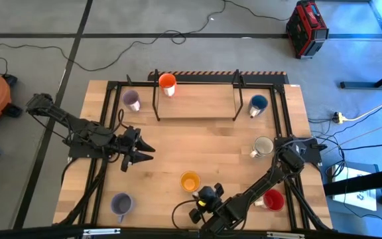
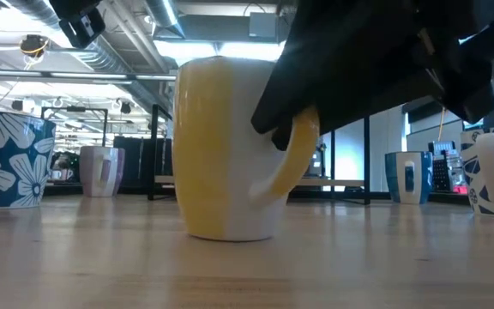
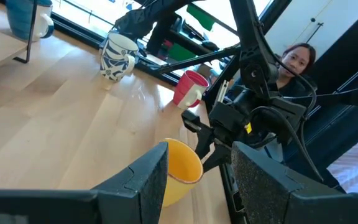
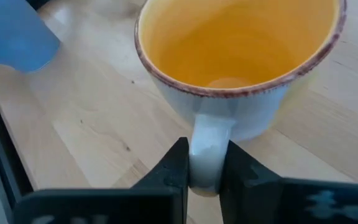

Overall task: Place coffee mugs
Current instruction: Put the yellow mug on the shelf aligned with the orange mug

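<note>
An orange-yellow mug stands upright on its base on the wooden table, toward the near edge. My right gripper is at its handle and shut on it. My left gripper hovers open over the table's left middle, pointing toward that mug, touching nothing. Other mugs stand on the table: purple, blue, white floral, red and pale purple. Another orange mug sits on the far shelf. My right gripper pinches the orange-yellow mug's white handle between its two fingers, at the handle's outer curve. The fingers come from the table's near right side, slanting down. The mug stays upright with its base on the table.
A low wooden shelf on black posts spans the far middle of the table. A black frame runs around the table's edges. A person sits beyond the table's right side. Open wood lies in the table's middle.
</note>
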Tool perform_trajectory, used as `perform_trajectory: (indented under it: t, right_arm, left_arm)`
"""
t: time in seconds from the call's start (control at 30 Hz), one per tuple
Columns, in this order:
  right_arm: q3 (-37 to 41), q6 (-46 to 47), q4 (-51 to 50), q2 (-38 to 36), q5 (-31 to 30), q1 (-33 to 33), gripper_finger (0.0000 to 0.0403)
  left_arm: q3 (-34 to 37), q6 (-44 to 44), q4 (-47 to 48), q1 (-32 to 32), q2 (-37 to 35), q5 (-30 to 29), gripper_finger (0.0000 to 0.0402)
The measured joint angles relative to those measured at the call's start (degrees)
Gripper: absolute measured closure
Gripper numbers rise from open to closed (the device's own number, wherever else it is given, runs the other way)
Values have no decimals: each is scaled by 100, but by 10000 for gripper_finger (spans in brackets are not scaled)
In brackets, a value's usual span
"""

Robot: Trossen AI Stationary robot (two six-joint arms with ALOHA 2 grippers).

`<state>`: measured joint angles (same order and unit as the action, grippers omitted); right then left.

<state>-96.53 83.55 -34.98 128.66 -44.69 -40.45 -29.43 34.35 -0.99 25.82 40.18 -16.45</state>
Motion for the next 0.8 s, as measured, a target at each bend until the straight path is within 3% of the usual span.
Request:
perform_trajectory:
  t: [0.63, 0.8]
  right_arm:
    - [-146, -105, -47, -4, -83, 51, 368]
    - [-146, -170, 96, -118, -259, 232, 368]
  left_arm:
    - [2, -39, 2, -2, -22, 130, 230]
    - [-44, -41, 105, -2, -236, 572, 230]
